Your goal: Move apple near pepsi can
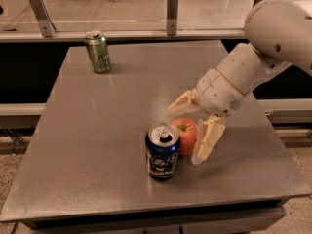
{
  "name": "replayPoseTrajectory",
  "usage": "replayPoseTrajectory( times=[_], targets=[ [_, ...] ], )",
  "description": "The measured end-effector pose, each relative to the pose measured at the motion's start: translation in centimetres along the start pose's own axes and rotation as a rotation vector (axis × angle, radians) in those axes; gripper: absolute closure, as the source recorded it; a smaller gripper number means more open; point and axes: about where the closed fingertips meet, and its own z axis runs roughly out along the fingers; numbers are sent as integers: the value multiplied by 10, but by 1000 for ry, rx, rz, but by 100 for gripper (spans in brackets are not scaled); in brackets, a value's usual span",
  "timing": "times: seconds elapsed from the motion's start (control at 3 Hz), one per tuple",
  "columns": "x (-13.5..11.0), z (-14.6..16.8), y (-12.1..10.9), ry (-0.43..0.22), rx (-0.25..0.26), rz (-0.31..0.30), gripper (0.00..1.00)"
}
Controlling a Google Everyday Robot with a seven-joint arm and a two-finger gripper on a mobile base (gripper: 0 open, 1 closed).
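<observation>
The red-orange apple (186, 134) sits on the grey table (97, 145), touching or nearly touching the right side of the dark blue pepsi can (162, 151), which stands upright near the front edge. My gripper (185, 130) is over the apple, coming in from the right. Its fingers are spread open. One finger (182, 101) is behind the apple and the other finger (207, 141) is on its right side. Neither visibly presses the apple.
A green can (98, 51) stands upright at the table's back left corner. A railing with metal posts (171, 11) runs behind the table. My white arm (263, 57) reaches in from the upper right, above the table's right side.
</observation>
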Motion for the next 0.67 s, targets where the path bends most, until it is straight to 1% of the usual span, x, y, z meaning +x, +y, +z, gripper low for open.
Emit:
replayPoseTrajectory(
  times=[0.33,0.67],
  targets=[
    [5,-9,0,11,18,0,0],
    [5,-9,0,11,18,0,0]
  ],
)
